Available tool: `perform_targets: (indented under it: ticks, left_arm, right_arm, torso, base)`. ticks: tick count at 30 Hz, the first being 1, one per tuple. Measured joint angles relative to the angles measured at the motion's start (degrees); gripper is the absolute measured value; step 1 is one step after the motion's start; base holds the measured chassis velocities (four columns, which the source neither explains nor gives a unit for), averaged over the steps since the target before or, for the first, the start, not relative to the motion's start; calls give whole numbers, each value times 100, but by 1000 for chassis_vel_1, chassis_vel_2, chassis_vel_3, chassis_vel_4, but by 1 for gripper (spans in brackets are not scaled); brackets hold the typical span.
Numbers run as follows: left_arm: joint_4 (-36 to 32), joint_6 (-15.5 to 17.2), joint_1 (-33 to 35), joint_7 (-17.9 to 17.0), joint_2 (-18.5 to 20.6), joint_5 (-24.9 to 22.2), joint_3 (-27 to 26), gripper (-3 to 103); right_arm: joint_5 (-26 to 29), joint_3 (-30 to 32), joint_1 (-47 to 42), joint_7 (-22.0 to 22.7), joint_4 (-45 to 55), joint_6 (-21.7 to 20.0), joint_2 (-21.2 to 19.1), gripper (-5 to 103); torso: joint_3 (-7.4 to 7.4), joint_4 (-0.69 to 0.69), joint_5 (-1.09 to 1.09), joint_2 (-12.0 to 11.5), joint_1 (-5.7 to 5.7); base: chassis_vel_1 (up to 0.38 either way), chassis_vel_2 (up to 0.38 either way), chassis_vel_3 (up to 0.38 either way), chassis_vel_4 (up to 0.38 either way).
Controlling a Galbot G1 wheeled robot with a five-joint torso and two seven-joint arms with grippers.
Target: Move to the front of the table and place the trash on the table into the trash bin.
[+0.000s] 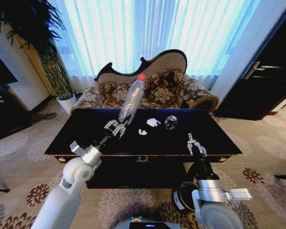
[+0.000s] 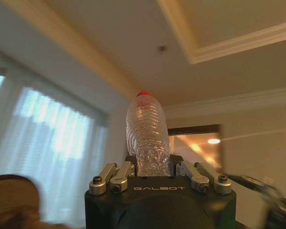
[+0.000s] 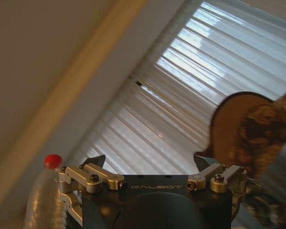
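The dark glossy table (image 1: 86, 138) stands just ahead of me. My left gripper (image 1: 118, 127) is raised over its left half, shut on the base of a clear plastic bottle (image 1: 131, 100) with a red cap, which points up; the left wrist view shows the same bottle (image 2: 147, 136) clamped between the fingers. Two crumpled white paper wads (image 1: 153, 122) (image 1: 142, 131) and a dark crushed can (image 1: 170, 122) lie on the tabletop. My right gripper (image 1: 195, 143) hangs open at the table's front right edge. The dark trash bin (image 1: 183, 194) sits on the carpet under my right arm.
A patterned sofa (image 1: 152, 88) stands behind the table before bright curtains. A potted plant (image 1: 57, 76) is at the back left and dark cabinets (image 1: 262, 81) at the right. Patterned carpet surrounds the table.
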Motion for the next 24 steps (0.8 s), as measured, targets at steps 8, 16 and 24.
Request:
perform_targets:
  ticks: [8, 16, 24]
  left_arm:
    - [85, 275, -98, 972, 114, -233, 97, 32]
    - [128, 476, -205, 1453, 304, -250, 151, 32]
    - [254, 634, -462, 1539, 420, -87, 473, 32]
  right_arm:
    - [139, -59, -84, -925, 9, 311, -94, 100]
    - [-284, 4, -143, -1455, 9, 402, -208, 100]
    - [-530, -58, -136, -1796, 9, 394, -245, 100]
  torso:
    - [0, 0, 0, 0, 0]
    - [0, 0, 1, 0, 0]
    - [0, 0, 1, 0, 0]
  base:
    - [0, 0, 0, 0]
    - [0, 0, 0, 0]
    - [0, 0, 0, 0]
